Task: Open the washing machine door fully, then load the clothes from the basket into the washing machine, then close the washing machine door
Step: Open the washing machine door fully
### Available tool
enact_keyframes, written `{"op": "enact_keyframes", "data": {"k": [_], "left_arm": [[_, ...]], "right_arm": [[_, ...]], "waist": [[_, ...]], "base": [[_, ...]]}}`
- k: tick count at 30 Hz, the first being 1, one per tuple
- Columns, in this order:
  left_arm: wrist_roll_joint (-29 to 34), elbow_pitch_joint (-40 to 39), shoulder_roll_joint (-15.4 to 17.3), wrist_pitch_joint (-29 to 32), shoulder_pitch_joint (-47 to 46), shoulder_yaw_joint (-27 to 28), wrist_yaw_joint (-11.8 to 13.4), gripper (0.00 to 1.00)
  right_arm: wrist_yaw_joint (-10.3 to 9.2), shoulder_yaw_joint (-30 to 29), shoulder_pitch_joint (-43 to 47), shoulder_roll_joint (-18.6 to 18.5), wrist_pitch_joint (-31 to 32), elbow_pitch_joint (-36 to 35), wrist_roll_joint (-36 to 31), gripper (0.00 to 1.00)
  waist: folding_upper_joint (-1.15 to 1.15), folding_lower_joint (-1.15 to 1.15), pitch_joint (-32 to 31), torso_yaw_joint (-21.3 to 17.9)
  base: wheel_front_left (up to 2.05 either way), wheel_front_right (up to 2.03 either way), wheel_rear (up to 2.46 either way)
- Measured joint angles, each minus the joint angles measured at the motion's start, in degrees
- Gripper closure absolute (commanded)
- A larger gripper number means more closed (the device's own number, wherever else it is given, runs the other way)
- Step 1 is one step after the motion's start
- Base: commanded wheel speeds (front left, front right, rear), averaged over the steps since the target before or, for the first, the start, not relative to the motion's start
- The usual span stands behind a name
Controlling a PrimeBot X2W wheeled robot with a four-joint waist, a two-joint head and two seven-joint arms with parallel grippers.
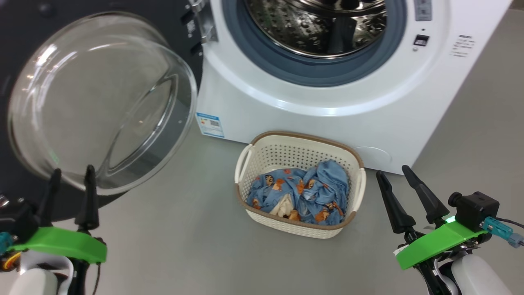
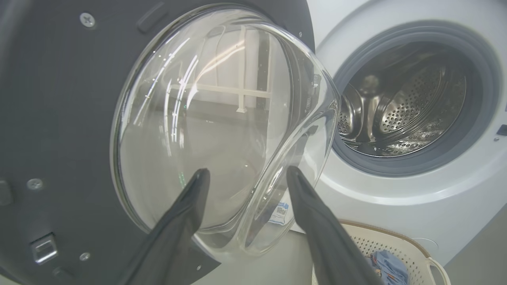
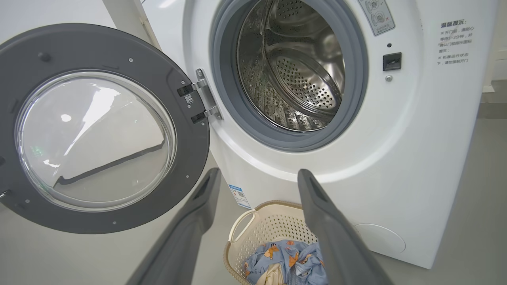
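Seen from the robot's head, a white front-loading washing machine [image 1: 327, 102] stands on a grey floor [image 1: 184, 246] with its round door [image 1: 102, 102] standing wide open to the left, the clear glass bowl bulging toward the camera. The cream basket [image 1: 301, 151] sits on the floor just in front of the machine, below the drum opening. Its long axis runs left to right, roughly along the machine's front, with a handle at each end. The blue printed clothes [image 1: 303, 190] lie heaped inside it, a scrap of cream cloth toward the near side. This view alone shows both grippers together. The left gripper [image 1: 73, 170] is at lower left, before the bottom edge of the glass. The right gripper [image 1: 393, 171] is at lower right, beside the basket. Each has its fingers spread wide and holds nothing. The right wrist view takes in the whole door, its metal hinge [image 3: 204, 101] on the left of the opening, and the steel drum [image 3: 301, 71] deep inside the grey-blue gasket [image 3: 237, 118]. The left wrist view looks closely at the glass between that gripper's fingers. Whether they touch it cannot be told.
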Motion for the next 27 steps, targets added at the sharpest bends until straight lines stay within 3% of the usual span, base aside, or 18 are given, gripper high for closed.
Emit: {"op": "enact_keyframes", "data": {"k": [8, 27], "left_arm": [[0.4, -6.4, -1.9, 0.1, 4.0, -1.9, 1.6, 0.0], [1.1, -10.4, -4.3, 0.1, 8.7, -3.7, 3.3, 0.0]], "right_arm": [[0.0, 0.2, 0.2, -0.3, 0.0, -0.8, 0.0, 0.0], [0.0, -0.9, 1.4, -1.0, 0.0, -2.3, -1.4, 0.0]], "waist": [[0.0, 0.0, -1.0, -4.7], [0.0, 0.0, -3.0, -17.4]], "base": [[0.0, 0.0, 0.0], [0.0, 0.0, 0.0]]}}
